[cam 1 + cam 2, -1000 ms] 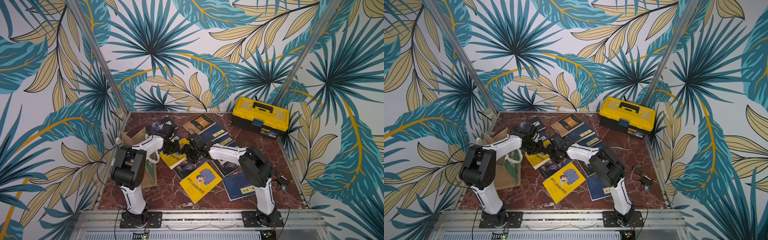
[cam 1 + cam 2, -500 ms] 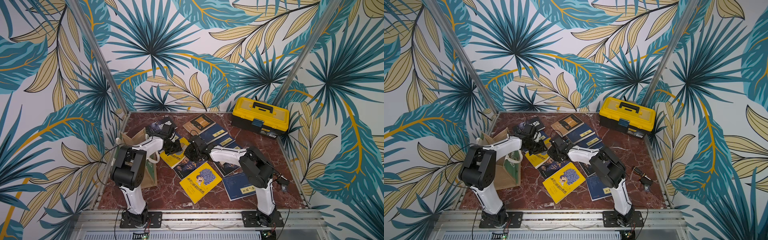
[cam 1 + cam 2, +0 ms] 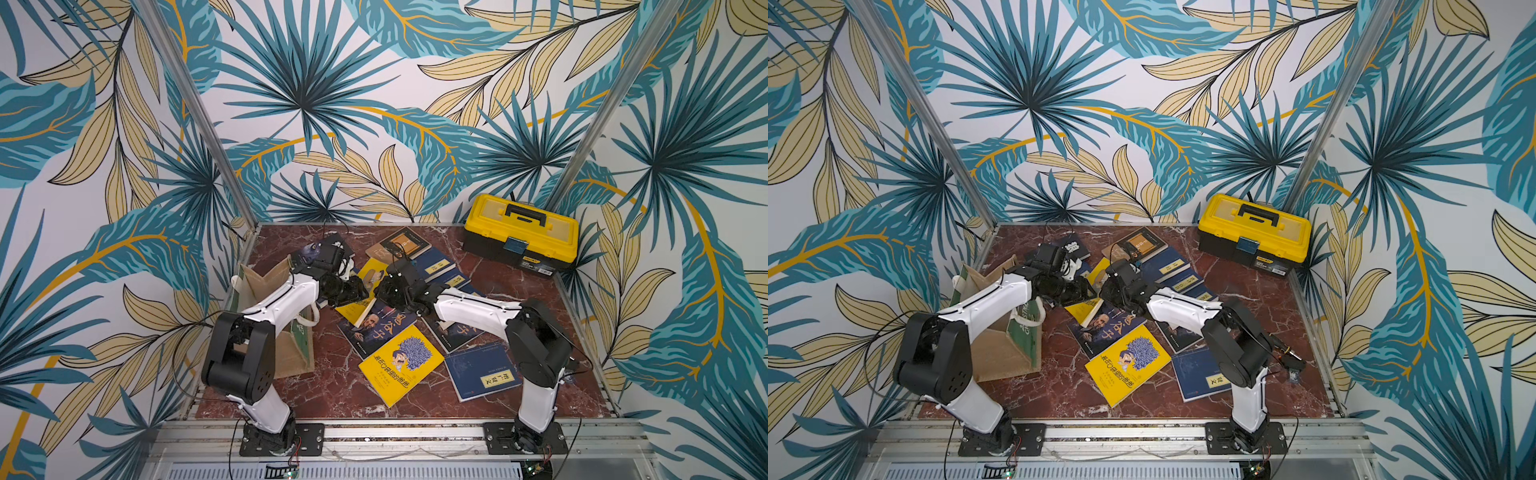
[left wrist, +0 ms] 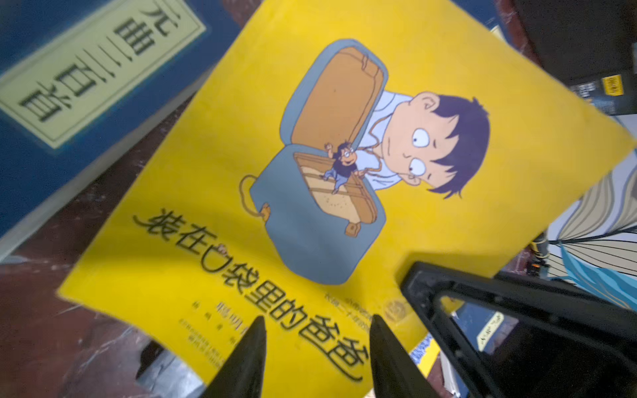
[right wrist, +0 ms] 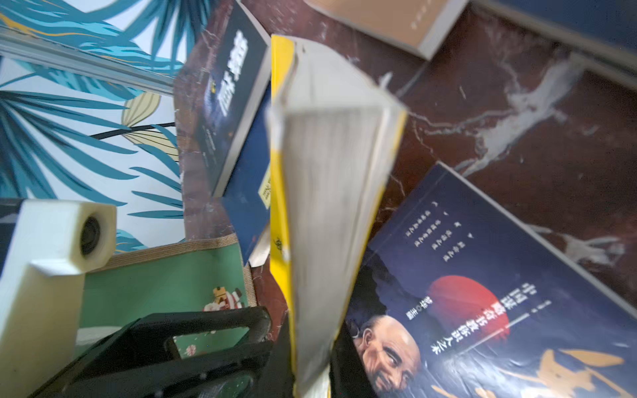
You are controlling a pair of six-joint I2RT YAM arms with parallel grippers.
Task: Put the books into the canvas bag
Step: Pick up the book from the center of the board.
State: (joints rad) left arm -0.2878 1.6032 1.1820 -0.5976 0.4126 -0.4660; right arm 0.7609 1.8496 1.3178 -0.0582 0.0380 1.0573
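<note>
Standing at the left of the floor (image 3: 332, 395) in both top views, the canvas bag (image 3: 291, 357) sits behind the left arm (image 3: 282, 303). Just right of it, the yellow book (image 3: 353, 309) tilts up on edge, its long side running away from the right gripper (image 3: 382, 291), which pinches it. The left gripper (image 4: 317, 320), nearer the bag, faces the cover, jaws half apart and empty.

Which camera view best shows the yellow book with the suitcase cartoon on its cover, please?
The left wrist view: the yellow book fills the frame, cover cartoon and title legible. The right wrist view shows only its fanned page edge; in both top views it is small and partly hidden.
</note>
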